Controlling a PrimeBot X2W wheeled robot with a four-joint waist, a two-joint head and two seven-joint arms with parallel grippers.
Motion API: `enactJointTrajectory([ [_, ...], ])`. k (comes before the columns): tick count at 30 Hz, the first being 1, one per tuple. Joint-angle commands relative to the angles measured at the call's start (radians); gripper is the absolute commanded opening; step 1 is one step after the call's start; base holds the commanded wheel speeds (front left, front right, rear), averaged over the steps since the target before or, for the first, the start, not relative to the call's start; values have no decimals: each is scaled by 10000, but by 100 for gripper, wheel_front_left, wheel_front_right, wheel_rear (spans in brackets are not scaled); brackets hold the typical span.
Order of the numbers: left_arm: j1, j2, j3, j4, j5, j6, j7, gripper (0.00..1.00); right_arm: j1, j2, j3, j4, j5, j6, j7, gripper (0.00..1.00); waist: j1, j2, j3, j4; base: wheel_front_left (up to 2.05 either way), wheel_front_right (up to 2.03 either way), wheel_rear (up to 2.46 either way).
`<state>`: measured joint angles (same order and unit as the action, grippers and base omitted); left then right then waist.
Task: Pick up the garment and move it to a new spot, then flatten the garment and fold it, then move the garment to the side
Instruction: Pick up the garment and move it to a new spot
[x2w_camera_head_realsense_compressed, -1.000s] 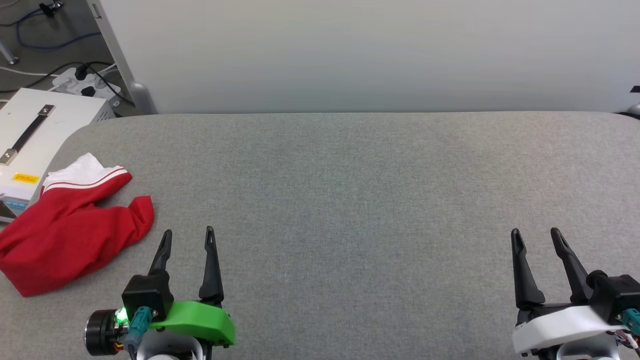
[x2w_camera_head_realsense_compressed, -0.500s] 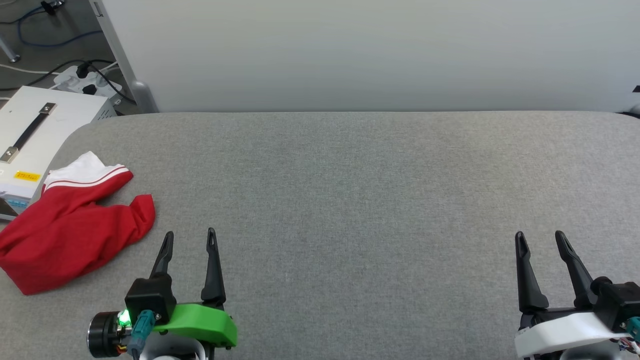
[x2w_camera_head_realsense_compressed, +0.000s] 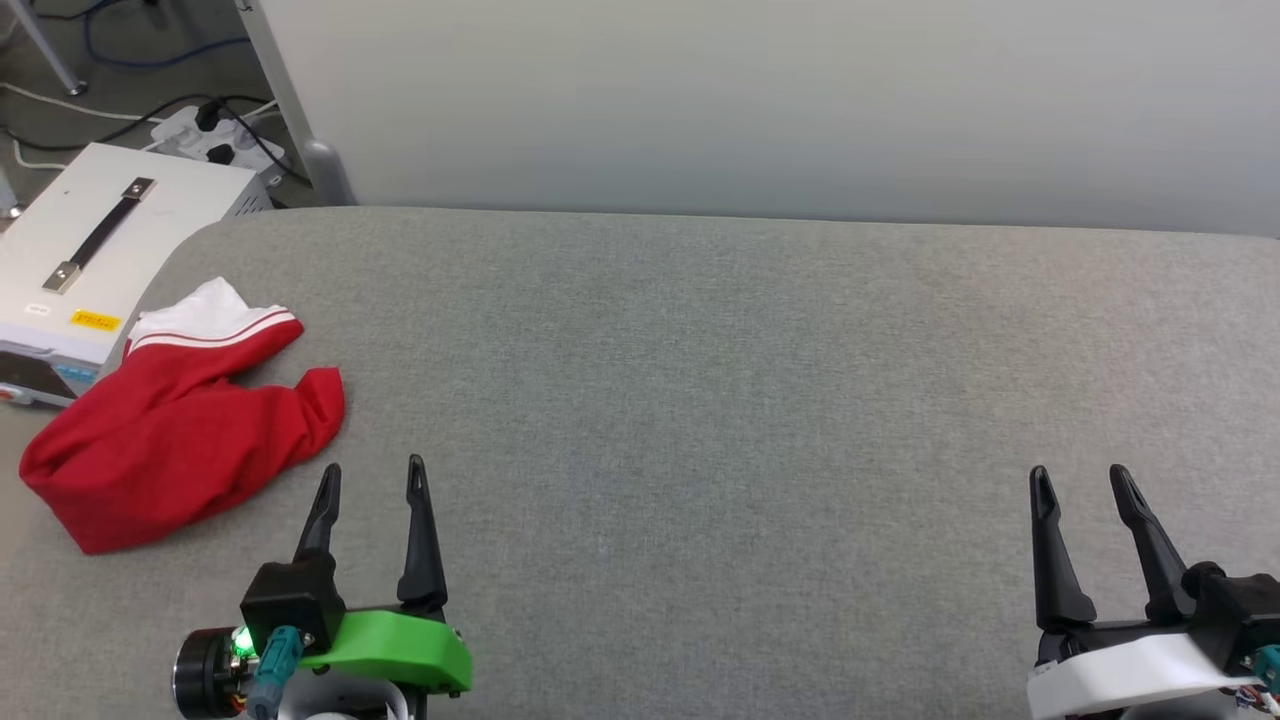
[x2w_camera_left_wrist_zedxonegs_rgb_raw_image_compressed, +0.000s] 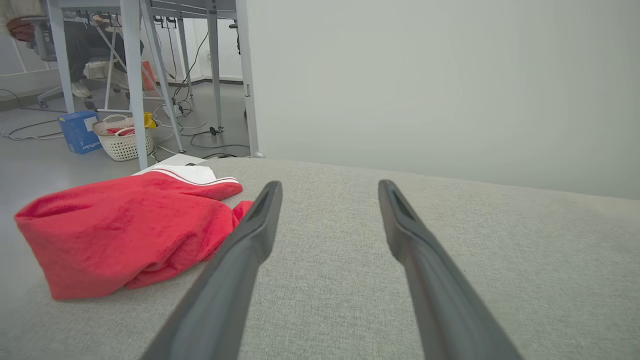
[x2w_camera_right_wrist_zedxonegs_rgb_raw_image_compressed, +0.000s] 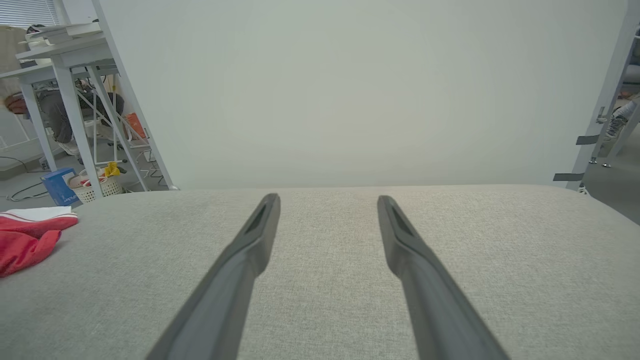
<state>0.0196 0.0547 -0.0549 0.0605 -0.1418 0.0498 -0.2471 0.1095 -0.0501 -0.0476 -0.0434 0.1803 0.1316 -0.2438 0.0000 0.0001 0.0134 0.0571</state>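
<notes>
You had every step left: the crumpled red-and-white jersey shirt lay at the grey fabric desk's left end, your left hand and right hand both released, empty.

Garment cut off at the right wrist view's left edge, bunched, underside hidden. Yellow label on white box is too small to read.

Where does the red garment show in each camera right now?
Head view: garment on the grey table, at its left end, left of the left gripper.
Left wrist view: garment left of centre.
Right wrist view: garment at far left edge.
Shared landmark: pale partition behind the grey table.
</notes>
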Motion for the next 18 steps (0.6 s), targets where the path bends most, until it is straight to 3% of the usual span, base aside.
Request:
enactJointTrajectory([
  [1, -77, -44, 47, 49, -71, 62, -100, 100, 118, -1, 37, -39, 84, -9, -134, 100, 0, -1, 95, 274, 0, 0, 0],
  [18, -260, -45, 462, 202, -496, 118, -147, 100, -87, -1, 357, -88, -188, -9, -180, 100, 0, -1, 456, 2300, 0, 0, 0],
])
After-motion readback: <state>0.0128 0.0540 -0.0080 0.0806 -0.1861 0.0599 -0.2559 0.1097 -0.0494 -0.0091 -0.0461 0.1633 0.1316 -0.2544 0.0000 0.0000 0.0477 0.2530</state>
